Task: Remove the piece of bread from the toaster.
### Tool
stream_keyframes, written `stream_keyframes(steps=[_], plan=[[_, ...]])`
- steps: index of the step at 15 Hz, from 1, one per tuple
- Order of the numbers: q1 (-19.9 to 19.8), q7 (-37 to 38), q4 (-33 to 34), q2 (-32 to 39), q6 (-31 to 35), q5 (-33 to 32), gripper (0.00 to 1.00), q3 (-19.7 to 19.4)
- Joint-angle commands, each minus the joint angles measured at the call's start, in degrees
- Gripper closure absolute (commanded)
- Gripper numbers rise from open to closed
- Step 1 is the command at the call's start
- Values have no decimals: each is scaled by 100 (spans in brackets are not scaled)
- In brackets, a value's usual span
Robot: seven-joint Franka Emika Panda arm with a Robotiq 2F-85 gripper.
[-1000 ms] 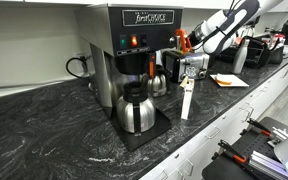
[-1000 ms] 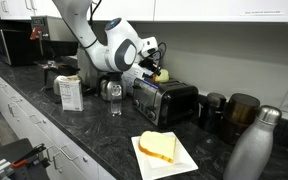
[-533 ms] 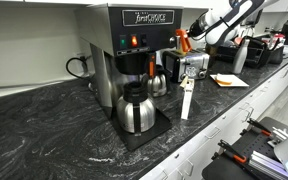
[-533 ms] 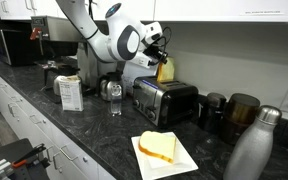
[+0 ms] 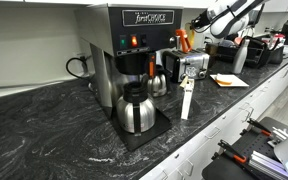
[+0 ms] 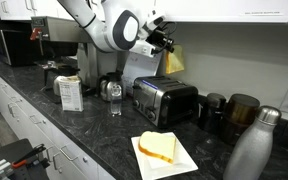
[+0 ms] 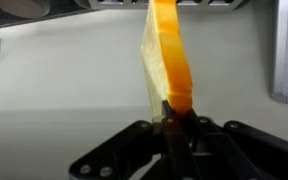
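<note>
The piece of bread, a yellowish-orange slice, hangs in the air above the chrome toaster and is clear of its slots. My gripper is shut on the slice's upper edge. In the wrist view the bread stands edge-on between the shut black fingers, in front of a pale wall. In an exterior view the toaster sits beyond the coffee machine and the gripper is high above it; the bread hangs from its fingers there.
A large coffee maker with a steel carafe stands on the dark counter. An orange-red upright object is by the toaster. A plate with another slice, a steel bottle, a box and a glass stand nearby.
The gripper has risen from the toaster's top with the bread in it. The slice has come out of the slot and hangs well above the toaster.
</note>
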Motion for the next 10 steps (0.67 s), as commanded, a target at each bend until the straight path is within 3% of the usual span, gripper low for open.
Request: stream_keyframes(steps=[1,6,10], plan=[[165,-499,-255,-430,-19,458,97,-167],[-67,-1280,-1011,-953,-23,1477,97,156],[-310,-1783,-1862,-1400,-33,2507,97,762]])
